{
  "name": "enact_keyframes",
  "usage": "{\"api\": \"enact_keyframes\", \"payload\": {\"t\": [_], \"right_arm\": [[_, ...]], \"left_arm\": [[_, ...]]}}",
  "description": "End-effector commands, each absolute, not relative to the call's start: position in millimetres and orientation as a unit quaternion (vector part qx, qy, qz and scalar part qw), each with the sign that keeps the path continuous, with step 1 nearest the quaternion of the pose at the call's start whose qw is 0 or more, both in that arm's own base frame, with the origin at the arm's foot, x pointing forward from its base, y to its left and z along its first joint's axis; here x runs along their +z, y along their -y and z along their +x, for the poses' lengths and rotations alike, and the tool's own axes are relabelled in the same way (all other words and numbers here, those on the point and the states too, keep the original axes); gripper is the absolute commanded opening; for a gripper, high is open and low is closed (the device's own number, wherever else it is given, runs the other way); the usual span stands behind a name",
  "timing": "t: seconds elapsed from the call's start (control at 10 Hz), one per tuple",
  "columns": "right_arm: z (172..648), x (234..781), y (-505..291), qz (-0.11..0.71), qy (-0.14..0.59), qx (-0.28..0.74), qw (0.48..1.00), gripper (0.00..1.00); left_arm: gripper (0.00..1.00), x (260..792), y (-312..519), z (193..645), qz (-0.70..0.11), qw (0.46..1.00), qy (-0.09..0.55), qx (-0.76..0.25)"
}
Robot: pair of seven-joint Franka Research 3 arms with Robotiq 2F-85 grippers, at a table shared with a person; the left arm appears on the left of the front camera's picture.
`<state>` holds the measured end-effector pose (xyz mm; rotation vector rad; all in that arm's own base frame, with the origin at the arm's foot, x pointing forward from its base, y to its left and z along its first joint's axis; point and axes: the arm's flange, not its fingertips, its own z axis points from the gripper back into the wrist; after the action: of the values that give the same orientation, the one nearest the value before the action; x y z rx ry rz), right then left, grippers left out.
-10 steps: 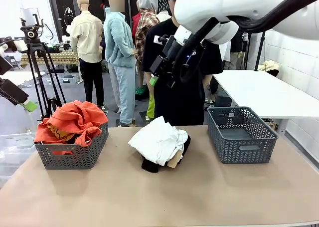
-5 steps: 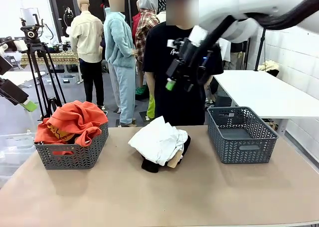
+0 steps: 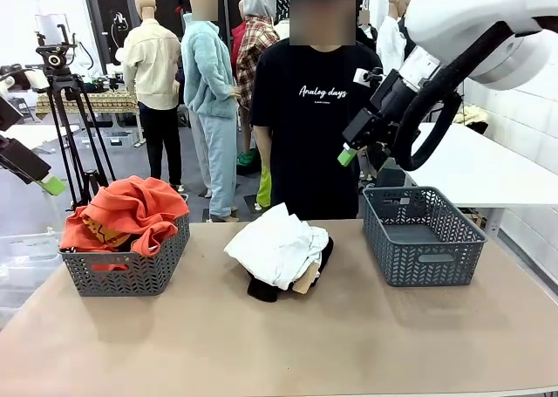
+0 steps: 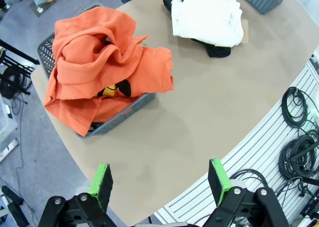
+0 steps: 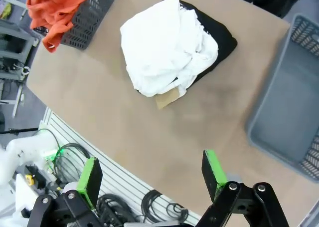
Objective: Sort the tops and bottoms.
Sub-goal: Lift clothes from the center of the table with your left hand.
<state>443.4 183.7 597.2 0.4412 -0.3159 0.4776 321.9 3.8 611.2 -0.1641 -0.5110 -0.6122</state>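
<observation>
Basket (image 3: 131, 273) — grey, left — holds orange-red top (image 3: 131, 207).

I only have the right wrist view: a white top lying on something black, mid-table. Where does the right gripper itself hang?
Observer: The right gripper, open, hangs high, above the right basket's left end as the front view shows it.
Operator: And the left gripper?
Observer: The left gripper, open, looks down on the orange top heaped in the left basket.
Operator: Any print on it?
Observer: A small yellow-and-black print shows among its folds.
</observation>
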Motion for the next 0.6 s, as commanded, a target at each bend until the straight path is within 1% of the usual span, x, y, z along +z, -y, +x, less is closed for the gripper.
{"api": "enact_keyframes", "payload": {"t": [0.0, 0.1, 0.3, 0.5], "right_arm": [[461, 597, -191, 0.216, 0.141, 0.237, 0.937, 1.00], [461, 597, -191, 0.216, 0.141, 0.237, 0.937, 1.00], [461, 597, -191, 0.216, 0.141, 0.237, 0.937, 1.00], [461, 597, -191, 0.216, 0.141, 0.237, 0.937, 1.00]], "left_arm": [[1.00, 617, 28, 332, -0.095, 0.912, 0.253, -0.309], [1.00, 616, 55, 345, -0.096, 0.903, 0.260, -0.328], [1.00, 606, 114, 373, -0.096, 0.896, 0.242, -0.361], [1.00, 597, 144, 390, -0.108, 0.898, 0.224, -0.363]]}}
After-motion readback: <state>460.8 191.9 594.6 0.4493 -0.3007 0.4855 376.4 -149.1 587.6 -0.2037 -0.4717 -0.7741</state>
